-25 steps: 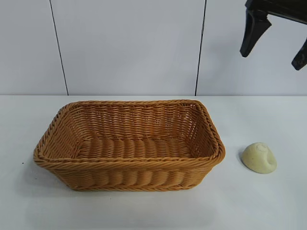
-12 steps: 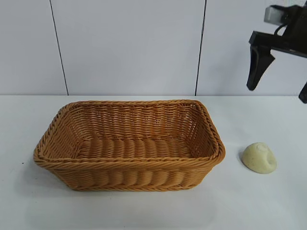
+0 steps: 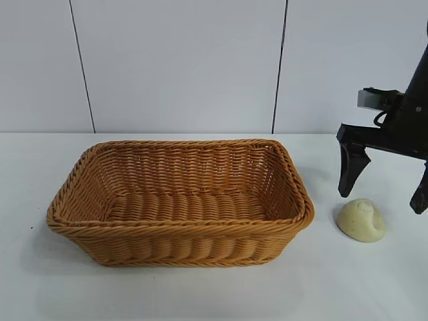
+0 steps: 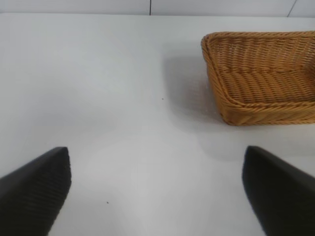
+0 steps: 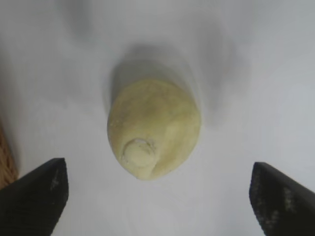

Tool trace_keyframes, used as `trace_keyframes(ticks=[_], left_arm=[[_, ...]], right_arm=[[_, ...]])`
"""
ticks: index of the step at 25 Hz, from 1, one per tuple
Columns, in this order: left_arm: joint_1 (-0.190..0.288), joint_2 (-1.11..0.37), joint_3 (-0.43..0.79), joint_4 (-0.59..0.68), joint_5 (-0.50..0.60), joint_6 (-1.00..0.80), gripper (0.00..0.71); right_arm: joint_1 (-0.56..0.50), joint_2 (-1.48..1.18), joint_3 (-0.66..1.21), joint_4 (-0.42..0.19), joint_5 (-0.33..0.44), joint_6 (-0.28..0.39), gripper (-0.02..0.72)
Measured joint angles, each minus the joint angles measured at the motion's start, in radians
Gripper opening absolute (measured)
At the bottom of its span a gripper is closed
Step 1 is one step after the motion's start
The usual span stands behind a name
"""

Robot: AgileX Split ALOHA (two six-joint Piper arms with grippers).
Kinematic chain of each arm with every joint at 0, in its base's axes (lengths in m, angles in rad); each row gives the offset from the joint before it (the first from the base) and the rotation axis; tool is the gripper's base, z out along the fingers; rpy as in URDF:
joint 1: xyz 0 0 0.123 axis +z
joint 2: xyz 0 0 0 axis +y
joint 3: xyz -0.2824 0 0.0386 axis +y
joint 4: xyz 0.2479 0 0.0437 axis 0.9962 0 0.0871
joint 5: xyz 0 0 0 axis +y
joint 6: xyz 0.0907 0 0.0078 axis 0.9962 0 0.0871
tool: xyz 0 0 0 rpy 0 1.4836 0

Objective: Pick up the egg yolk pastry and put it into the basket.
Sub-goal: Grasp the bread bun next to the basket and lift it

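The egg yolk pastry [image 3: 362, 219], a small pale cream-yellow dome, lies on the white table right of the basket [image 3: 80, 221]; it also shows in the right wrist view [image 5: 153, 129]. The basket is a large golden-brown wicker rectangle and holds nothing. My right gripper [image 3: 384, 190] hangs just above and behind the pastry, jaws wide open, one finger [image 3: 350, 170] on each side, not touching it. In its wrist view the gripper [image 5: 160, 194] is open with the pastry ahead between the fingers. My left gripper [image 4: 156, 189] is open and empty over bare table left of the basket [image 4: 231, 105].
A white panelled wall [image 3: 180, 67] stands behind the table. The basket's right rim [image 3: 304, 200] is close to the pastry. The basket's edge shows at the side of the right wrist view [image 5: 6, 162].
My right gripper has come down from the top right corner to just above the pastry, still open. The pastry and basket have not moved.
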Motion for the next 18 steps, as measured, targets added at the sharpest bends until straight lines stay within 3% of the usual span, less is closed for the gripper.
trace_keyframes(ticks=[1, 4, 13, 16, 17, 18], left_arm=[[0.000, 0.000, 0.000, 0.000, 0.000, 0.000, 0.693], [0.000, 0.000, 0.000, 0.000, 0.000, 0.000, 0.693], [0.000, 0.000, 0.000, 0.000, 0.000, 0.000, 0.693], [0.000, 0.000, 0.000, 0.000, 0.000, 0.000, 0.693], [0.000, 0.000, 0.000, 0.000, 0.000, 0.000, 0.693], [0.000, 0.000, 0.000, 0.000, 0.000, 0.000, 0.693]], right_arm=[[0.015, 0.003, 0.013, 0.000, -0.050, -0.007, 0.694], [0.023, 0.024, 0.014, 0.019, -0.100, -0.003, 0.694], [0.023, 0.104, 0.016, 0.024, -0.104, 0.006, 0.694], [0.023, 0.105, 0.016, 0.024, -0.102, 0.006, 0.589], [0.023, 0.105, 0.016, 0.024, -0.102, 0.006, 0.589], [0.023, 0.106, 0.016, 0.025, -0.098, 0.006, 0.512]])
